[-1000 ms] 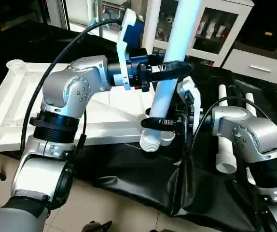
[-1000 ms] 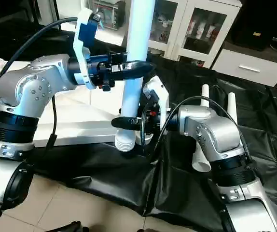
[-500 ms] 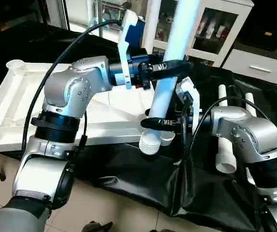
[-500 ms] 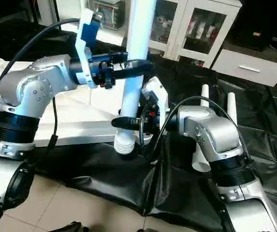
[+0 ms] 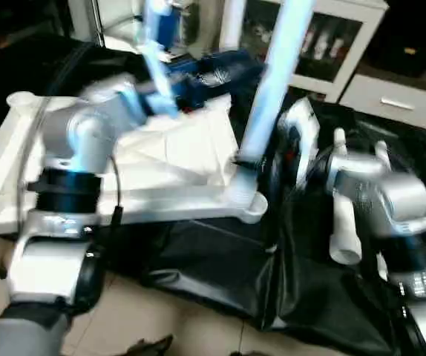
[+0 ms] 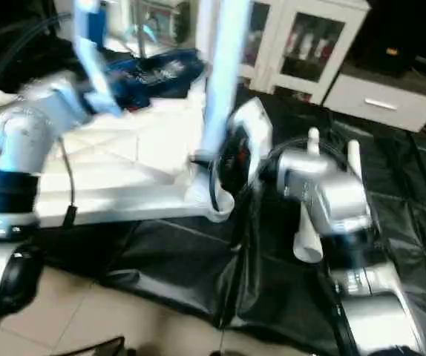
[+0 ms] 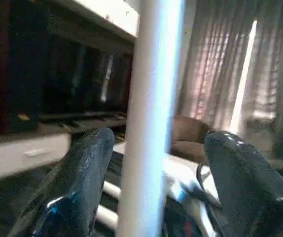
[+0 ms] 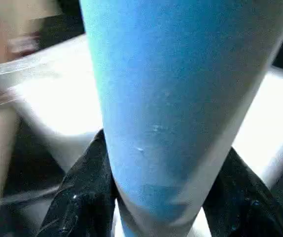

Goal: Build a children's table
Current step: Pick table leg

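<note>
Your right fingers pinch the upright leg low at the tabletop's near corner socket while your left fingers stand spread clear of it, so next seat it firmly.

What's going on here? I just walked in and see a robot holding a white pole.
The robot is fitting a leg into a corner socket of the upturned tabletop. The right gripper clasps the leg near its base; the left gripper stands open around it higher up. Two more legs lie on the black cloth.
</note>
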Controlling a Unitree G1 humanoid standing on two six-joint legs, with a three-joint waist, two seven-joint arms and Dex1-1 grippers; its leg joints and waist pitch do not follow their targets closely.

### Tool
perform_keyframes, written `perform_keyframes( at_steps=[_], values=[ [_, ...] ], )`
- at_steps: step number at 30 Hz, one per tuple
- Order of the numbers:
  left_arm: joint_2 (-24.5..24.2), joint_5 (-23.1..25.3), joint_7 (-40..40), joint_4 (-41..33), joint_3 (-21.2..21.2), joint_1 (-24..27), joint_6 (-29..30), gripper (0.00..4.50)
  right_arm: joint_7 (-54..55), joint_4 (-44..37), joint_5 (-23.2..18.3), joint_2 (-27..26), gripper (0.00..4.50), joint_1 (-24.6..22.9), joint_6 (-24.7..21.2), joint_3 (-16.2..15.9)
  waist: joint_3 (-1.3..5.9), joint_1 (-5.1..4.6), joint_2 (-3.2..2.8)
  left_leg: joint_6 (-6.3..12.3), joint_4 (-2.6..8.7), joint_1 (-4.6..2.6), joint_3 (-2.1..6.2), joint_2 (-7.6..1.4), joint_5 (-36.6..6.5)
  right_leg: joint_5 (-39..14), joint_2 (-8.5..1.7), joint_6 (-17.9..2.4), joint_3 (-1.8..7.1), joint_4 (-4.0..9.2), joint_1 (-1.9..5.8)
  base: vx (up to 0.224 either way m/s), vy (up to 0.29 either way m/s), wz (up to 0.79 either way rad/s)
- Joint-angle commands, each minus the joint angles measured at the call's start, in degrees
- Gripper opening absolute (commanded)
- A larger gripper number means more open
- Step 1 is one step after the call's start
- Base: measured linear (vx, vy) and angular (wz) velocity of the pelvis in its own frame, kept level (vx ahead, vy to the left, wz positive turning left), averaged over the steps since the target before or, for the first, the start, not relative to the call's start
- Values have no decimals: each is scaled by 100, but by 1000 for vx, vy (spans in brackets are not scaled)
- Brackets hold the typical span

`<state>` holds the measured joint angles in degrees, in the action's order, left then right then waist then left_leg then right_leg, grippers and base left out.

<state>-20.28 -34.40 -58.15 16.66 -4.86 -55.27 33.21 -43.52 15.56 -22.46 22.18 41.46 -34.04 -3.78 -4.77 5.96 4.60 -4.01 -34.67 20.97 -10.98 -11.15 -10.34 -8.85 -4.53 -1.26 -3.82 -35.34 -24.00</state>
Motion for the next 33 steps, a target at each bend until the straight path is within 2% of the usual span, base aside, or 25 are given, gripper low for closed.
perform_keyframes(
  at_steps=[1,2,3,4,6,7,8,9,11,15,16,17,19,20,22,24,25,28,29,31,33],
  values=[
    [-232,426,-170,108,93,277,-380,336,360,269,96,9,183,111,249,362,500,-31,-144,-386,396,-101,76,-157,-983,-1040,-332,-1100,255,333,347,0,0,0],
    [-363,670,-242,126,295,403,-577,336,370,317,93,13,183,116,283,379,504,-35,-137,-377,399,-101,85,-161,-971,-1010,-331,-1075,254,332,354,0,0,0],
    [-581,1109,-357,168,721,607,-869,336,368,389,90,19,183,109,349,399,508,-62,-108,-333,403,-102,83,-170,-901,-909,-323,-1039,255,313,353,0,0,0],
    [-581,1109,-357,168,721,607,-869,336,368,389,90,19,183,109,349,399,513,-73,-136,-277,403,-113,84,-174,-821,-819,-317,-1018,258,302,345,0,0,0],
    [-780,1689,-479,284,1337,854,-1297,336,337,523,88,15,183,103,439,433,513,-91,-102,-170,401,-108,71,-187,-655,-592,-318,-1094,264,272,340,0,0,0],
    [-780,1689,-479,284,1337,854,-1297,336,337,523,88,15,183,103,439,433,513,-91,-102,-170,401,-108,71,-187,-655,-592,-318,-1094,264,272,340,0,0,0],
    [-693,2221,-502,601,1966,1137,-1819,336,284,686,-11,-35,183,77,426,531,507,-97,-25,-101,396,-103,49,-188,-597,-561,-325,-1159,272,279,335,0,0,0],
    [-628,2434,-476,769,2198,1225,-2038,336,224,716,-54,-48,183,53,402,551,495,-92,-44,-90,401,-94,50,-185,-633,-650,-331,-1139,276,285,336,0,0,0],
    [-519,2763,-461,1065,2443,1312,-2430,336,152,723,-83,-82,183,16,390,584,502,-87,-31,-80,399,-95,43,-189,-676,-795,-358,-1080,289,304,344,0,0,0],
    [-348,3204,-372,1600,2702,1324,-2960,336,108,591,-100,-77,183,-78,338,551,504,-94,-21,-63,397,-84,53,-189,-665,-798,-368,-1082,284,311,347,0,0,0],
    [-331,3254,-434,1709,2778,1314,-3036,336,105,562,-107,-74,183,-93,327,546,501,-96,-16,-65,397,-83,50,-188,-683,-815,-369,-1086,287,315,347,0,0,0],
    [-313,3289,-491,1813,2838,1300,-3105,336,99,541,-111,-69,183,-105,318,542,503,-100,-45,-81,401,-89,56,-191,-724,-847,-370,-1100,284,315,345,0,0,0],
    [-283,3304,-494,1933,2858,1274,-3155,336,95,515,-116,-70,183,-121,307,541,500,-109,-35,-92,402,-92,56,-195,-765,-867,-368,-1119,281,313,338,0,0,0],
    [-268,3347,-472,2045,2884,1244,-3219,309,94,480,-121,-72,183,-141,294,540,498,-107,-33,-79,400,-101,52,-194,-812,-895,-366,-1145,282,324,327,0,0,0],
    [-219,3470,-364,2400,2885,1129,-3421,302,57,347,-141,-78,183,-224,240,520,506,-102,-60,-81,398,-111,47,-193,-831,-854,-359,-1154,283,327,325,0,0,0],
    [-197,3575,-302,2644,2872,1044,-3567,288,18,255,-147,-78,183,-289,203,490,515,-91,-47,-59,398,-104,59,-195,-797,-768,-369,-1150,281,316,342,0,0,0],
    [-197,3626,-323,2740,2871,1010,-3639,271,-8,215,-149,-74,183,-318,186,472,518,-86,-76,-72,400,-114,59,-201,-826,-739,-371,-1180,277,321,334,0,0,0],
    [-198,3726,-448,3027,2883,881,-3804,254,-110,83,-160,-43,183,-411,111,416,522,-77,-66,-61,402,-113,68,-202,-829,-680,-377,-1229,273,306,345,0,0,0],
    [-198,3726,-448,3027,2883,881,-3804,243,-110,83,-160,-43,183,-411,111,416,531,-74,-90,-73,401,-117,70,-203,-842,-676,-381,-1247,272,303,348,0,0,0],
    [-185,3745,-476,3131,2900,825,-3853,243,-134,73,-148,-34,183,-420,114,399,527,-72,-76,-99,399,-116,62,-204,-883,-697,-389,-1286,274,311,345,0,0,0],
    [-145,3778,-496,3299,2899,750,-3936,212,-145,37,-145,-34,183,-437,93,397,530,-67,-74,-115,398,-122,61,-201,-944,-772,-390,-1290,274,316,346,0,0,0]
  ],
)
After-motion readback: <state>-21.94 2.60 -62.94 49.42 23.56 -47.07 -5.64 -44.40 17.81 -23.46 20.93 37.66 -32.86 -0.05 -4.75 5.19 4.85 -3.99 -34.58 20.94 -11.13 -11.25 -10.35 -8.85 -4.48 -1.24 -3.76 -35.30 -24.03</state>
